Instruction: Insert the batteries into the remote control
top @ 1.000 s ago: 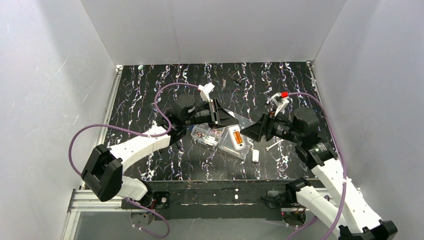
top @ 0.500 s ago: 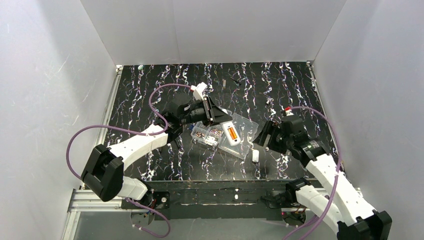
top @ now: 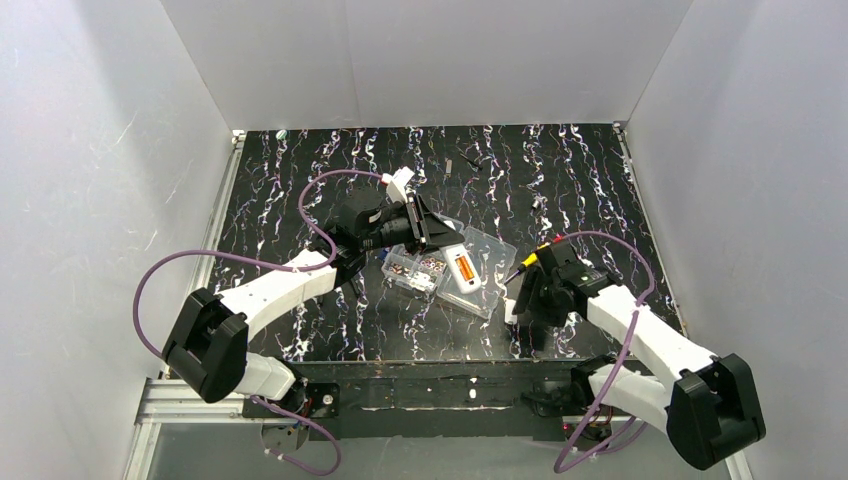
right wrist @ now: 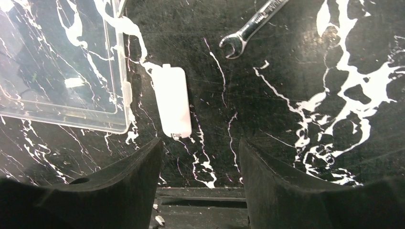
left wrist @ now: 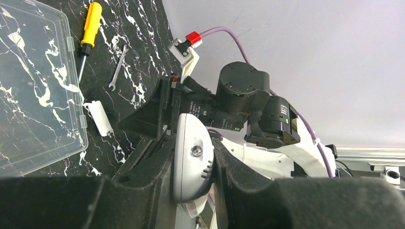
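Observation:
My left gripper [top: 445,250] is shut on the white remote control [top: 461,271] and holds it tilted over the clear box lid. An orange battery [top: 465,268] lies in its open rear recess. In the left wrist view the remote's rounded white end [left wrist: 193,157] is pinched between my fingers. My right gripper [right wrist: 199,143] is open and empty, pointing down at the table. A small white battery cover [right wrist: 173,101] lies just beyond its fingertips, and shows in the top view [top: 510,311] too.
A clear compartmented screw box [top: 413,268] with its open lid [top: 492,248] sits mid-table. A yellow-handled screwdriver [left wrist: 90,21] and a small wrench [right wrist: 250,21] lie right of the lid. The table's near edge [right wrist: 200,195] is just below the right fingers.
My right arm has swung down and toward the near edge, and its gripper now hangs over the white cover. My left gripper shifted slightly back with the remote.

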Robot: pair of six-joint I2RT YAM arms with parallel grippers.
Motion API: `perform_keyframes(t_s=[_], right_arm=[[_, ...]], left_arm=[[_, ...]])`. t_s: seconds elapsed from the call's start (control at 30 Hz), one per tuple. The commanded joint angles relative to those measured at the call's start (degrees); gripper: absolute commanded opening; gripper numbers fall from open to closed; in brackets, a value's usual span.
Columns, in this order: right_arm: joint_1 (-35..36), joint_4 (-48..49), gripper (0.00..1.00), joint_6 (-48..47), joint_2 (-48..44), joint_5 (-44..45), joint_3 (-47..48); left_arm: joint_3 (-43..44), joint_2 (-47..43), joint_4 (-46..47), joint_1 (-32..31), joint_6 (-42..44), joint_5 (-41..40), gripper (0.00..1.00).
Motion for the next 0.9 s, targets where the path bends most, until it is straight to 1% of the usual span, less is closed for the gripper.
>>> perform_keyframes(t_s=[0.0, 0.23, 0.37, 0.47, 0.7, 0.87], right_arm=[[1.3, 4.8, 0.66, 0.3, 2.0, 0.0, 0.5], [3.7, 6.3, 0.64, 0.2, 8.1, -0.1, 1.8], [5.2, 6.6, 0.6, 0.2, 11.4, 0.6, 2.9], [6.2, 6.5, 0.58, 0.2, 12.9, 1.2, 3.8], [7.7, 5.4, 0.58, -0.2, 15.0, 2.9, 5.9], [8.4, 4.0, 0.5, -0.2, 16.7, 4.3, 6.8]], left_arm=[[1.0, -0.3, 2.6, 0.2, -0.4, 1.4, 0.0], [0.8, -0.5, 2.5, 0.2, -0.4, 1.4, 0.0], [0.6, -0.9, 2.2, 0.2, -0.2, 1.4, 0.0], [0.3, -1.2, 2.0, 0.2, -0.1, 1.2, 0.0], [0.2, -1.3, 2.1, 0.2, -0.2, 1.2, 0.0], [0.1, -1.3, 2.1, 0.2, -0.2, 1.3, 0.0]])
